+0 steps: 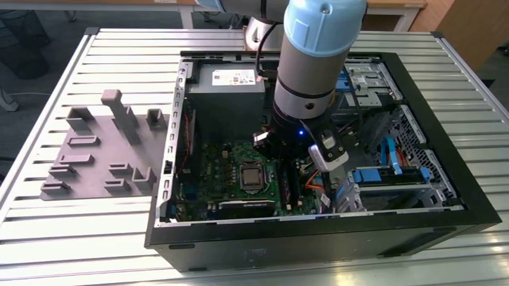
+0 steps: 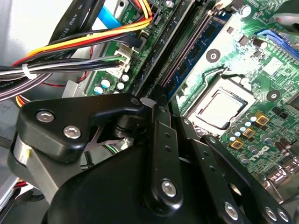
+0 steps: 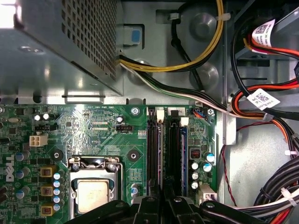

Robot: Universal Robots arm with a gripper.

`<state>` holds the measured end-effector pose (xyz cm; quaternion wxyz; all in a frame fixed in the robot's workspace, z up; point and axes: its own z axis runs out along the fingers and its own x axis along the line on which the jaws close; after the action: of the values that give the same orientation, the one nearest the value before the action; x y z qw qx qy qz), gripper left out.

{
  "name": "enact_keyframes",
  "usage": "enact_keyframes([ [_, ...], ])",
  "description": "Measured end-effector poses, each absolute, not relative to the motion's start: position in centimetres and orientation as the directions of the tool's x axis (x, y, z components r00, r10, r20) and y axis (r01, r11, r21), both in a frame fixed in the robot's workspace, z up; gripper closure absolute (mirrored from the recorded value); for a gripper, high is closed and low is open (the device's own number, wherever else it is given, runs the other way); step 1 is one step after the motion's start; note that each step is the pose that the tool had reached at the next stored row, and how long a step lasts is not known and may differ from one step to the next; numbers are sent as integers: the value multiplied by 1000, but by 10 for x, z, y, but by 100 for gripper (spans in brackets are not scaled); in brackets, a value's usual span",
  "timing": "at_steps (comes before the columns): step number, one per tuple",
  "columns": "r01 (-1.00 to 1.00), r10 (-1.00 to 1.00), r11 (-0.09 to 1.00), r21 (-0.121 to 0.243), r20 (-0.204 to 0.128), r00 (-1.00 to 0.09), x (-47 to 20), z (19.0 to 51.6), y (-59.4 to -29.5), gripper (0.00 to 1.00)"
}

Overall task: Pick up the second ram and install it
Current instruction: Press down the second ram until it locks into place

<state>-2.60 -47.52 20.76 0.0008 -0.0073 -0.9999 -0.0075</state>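
At the slot bank just beside the processor socket point(image 3: 93, 193), we see the gripper point(image 3: 162, 203) down inside the open computer case point(image 1: 318, 229). Its fingers point(image 3: 149, 207) are drawn narrow, with only a thin gap between them. The second ram point(image 3: 160, 154) runs straight into that gap, so we judge them pinched on its near end, though the contact itself is hidden by the linkage.

The stick stands on edge in a black slot, the one nearer the socket. In the second wrist view its blue face with small dark chips point(image 2: 198, 51) lies along the slot on the socket's side. It looks level and low, so we judge it in or nearly in the slot. Pickup and carry look done. We cannot tell whether the end latches have clicked, and the release is not yet made.

Another blue stick point(image 3: 183, 149) sits farther from the socket, by the board edge. Beyond the socket, the grey perforated power supply point(image 3: 56, 46) sends a cable bundle point(image 3: 261, 121) past the slots. Well apart from the socket, outside the case, a grey parts fixture point(image 1: 104, 155) lies on the slatted desk point(image 1: 64, 229).
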Motion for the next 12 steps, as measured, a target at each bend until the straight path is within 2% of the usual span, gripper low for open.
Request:
enact_keyframes([
  [12,13,13,1000,15,2,-1000,-26,205,-475,86],
])
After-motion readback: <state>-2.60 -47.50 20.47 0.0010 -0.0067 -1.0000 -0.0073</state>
